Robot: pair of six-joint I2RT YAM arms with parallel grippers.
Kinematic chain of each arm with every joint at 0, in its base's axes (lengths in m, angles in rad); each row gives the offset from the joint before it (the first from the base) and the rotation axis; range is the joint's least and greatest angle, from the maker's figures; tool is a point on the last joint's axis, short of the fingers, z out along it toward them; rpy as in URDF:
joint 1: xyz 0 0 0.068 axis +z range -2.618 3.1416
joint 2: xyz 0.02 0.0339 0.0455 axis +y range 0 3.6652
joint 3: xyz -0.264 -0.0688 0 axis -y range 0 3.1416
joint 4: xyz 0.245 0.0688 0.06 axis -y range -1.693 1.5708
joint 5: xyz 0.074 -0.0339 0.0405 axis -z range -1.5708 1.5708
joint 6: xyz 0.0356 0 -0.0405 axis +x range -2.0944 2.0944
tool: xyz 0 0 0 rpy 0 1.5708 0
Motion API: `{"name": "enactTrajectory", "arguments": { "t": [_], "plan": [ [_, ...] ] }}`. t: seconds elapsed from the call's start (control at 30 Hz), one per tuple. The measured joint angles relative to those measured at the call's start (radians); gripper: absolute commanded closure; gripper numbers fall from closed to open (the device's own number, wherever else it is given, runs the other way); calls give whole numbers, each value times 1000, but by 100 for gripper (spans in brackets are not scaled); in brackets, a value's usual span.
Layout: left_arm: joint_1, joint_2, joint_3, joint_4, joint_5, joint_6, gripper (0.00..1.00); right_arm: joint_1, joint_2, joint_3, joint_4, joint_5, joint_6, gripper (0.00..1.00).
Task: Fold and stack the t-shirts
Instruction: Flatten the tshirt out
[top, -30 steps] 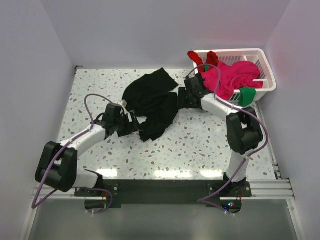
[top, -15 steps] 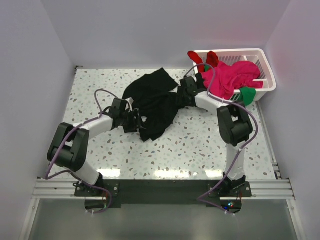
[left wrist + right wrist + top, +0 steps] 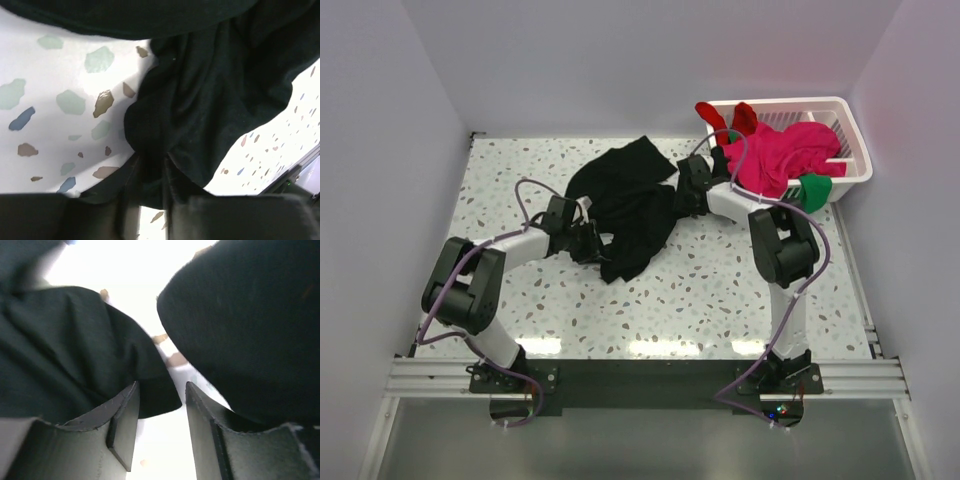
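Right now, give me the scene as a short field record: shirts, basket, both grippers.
black shirt: crumpled on the table, unfolded
left gripper: at the shirt's left edge, cloth fold between the jaws; clamped or not unclear
right gripper: at the shirt's right edge, jaws apart
basket: back right
pink shirt: in the basket
red shirt: over its back-left rim
green shirt: over its front rim
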Motion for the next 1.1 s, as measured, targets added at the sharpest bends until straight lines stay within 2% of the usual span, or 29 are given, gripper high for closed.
{"name": "enactTrajectory", "arguments": {
  "t": [0.07, 0.1, 0.17, 0.2, 0.23, 0.27, 0.47, 0.6, 0.77, 0.93, 1.1],
  "plan": [
    [0, 0, 0, 10, 8, -2, 86, 0, 0, -18, 3, -1, 8, 63],
    [0, 0, 1, 13, 10, -3, 93, 0, -1, -19, 3, -6, 10, 65],
    [0, 0, 8, 13, 10, -5, 100, 0, -1, -18, 6, -20, 13, 76],
    [0, -2, 14, 12, 9, -5, 100, 0, 0, -18, 6, -27, 13, 83],
    [0, -6, 23, 8, 6, -3, 100, 0, 0, -18, 5, -33, 15, 98],
    [1, -15, 33, 1, 0, -2, 100, 0, 0, -18, 5, -43, 14, 100],
    [60, -161, 116, -94, -63, 18, 100, 0, -10, 2, -53, -72, 11, 100],
    [219, -308, 222, -193, -135, 58, 100, 0, -79, 37, -155, -85, -9, 100],
    [353, -374, 466, -341, -268, 138, 100, 0, -264, 198, -264, -85, -24, 100],
    [402, -389, 663, -451, -368, 196, 100, -6, -506, 354, -308, -57, -47, 100],
    [409, -425, 805, -556, -481, 238, 100, -14, -734, 385, -332, 2, -77, 100]
  ]
}}
